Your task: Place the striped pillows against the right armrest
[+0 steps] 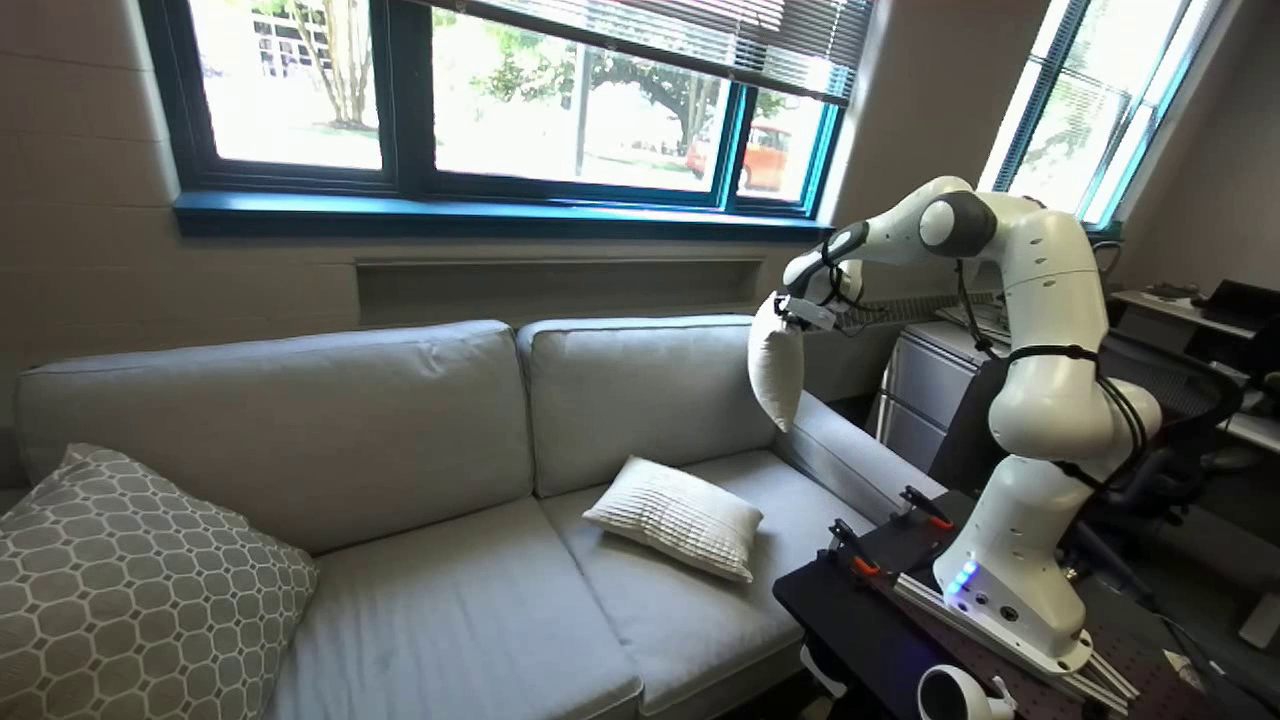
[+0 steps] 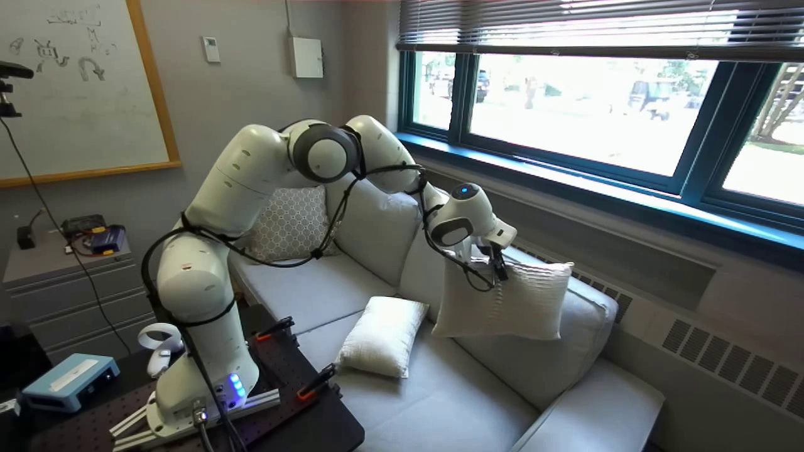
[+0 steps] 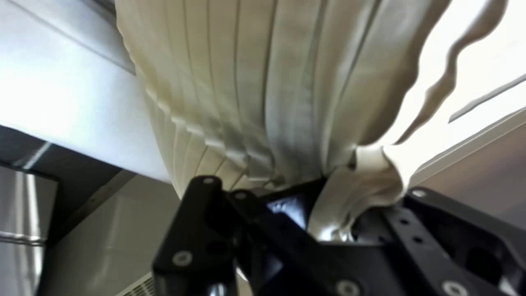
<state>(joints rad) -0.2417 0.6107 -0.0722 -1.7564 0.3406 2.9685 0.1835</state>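
We see a rounded white arm (image 2: pixel 235 172), grey joint rings (image 2: pixel 299 150), black cables (image 2: pixel 151 293), blue base lights (image 2: pixel 237 385) and a black gripper (image 3: pixel 343 205) with silver screws (image 3: pixel 182 258).

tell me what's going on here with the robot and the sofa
The robot has its gripper shut on the edge of a striped pillow, which hangs near the right armrest; whether it touches the sofa is hard to tell. The other striped pillow lies on the seat, apart from that armrest. A grey pillow sits at the opposite end.
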